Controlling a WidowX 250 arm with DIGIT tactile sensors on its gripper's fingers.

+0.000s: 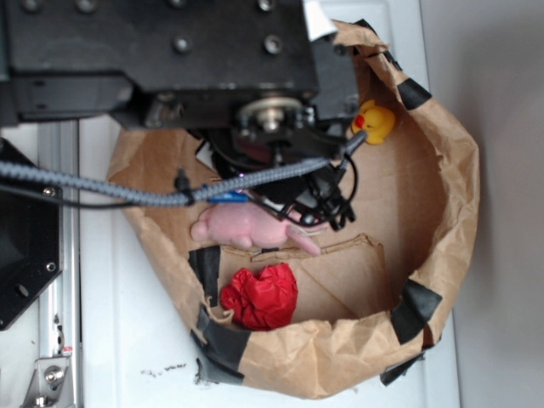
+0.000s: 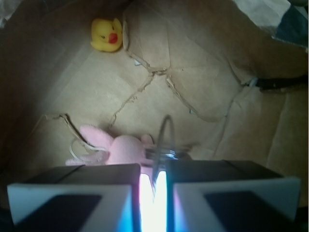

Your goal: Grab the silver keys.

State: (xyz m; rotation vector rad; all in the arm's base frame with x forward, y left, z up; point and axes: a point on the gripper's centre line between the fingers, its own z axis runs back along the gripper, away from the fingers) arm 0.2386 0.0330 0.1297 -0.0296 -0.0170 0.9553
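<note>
A: What does the exterior view give us?

B: A brown paper bin (image 1: 442, 221) patched with black tape sits on the white desk (image 1: 127, 340). The black arm (image 1: 170, 59) hangs over it and covers most of the middle. A pink plush toy (image 1: 246, 228) lies on the cardboard floor, a crumpled red cloth (image 1: 262, 296) just below it, and a yellow rubber duck (image 1: 376, 121) by the far wall. I cannot pick out the silver keys here.

A: And the wrist view?

B: The end effector (image 2: 153, 186) is clenched, its two pads nearly meeting, with the thin wire loop of the silver keys (image 2: 165, 145) rising from the narrow gap between them. The keys sit just beside the plush toy (image 2: 120, 149). The duck (image 2: 107, 35) is well apart, at the back
</note>
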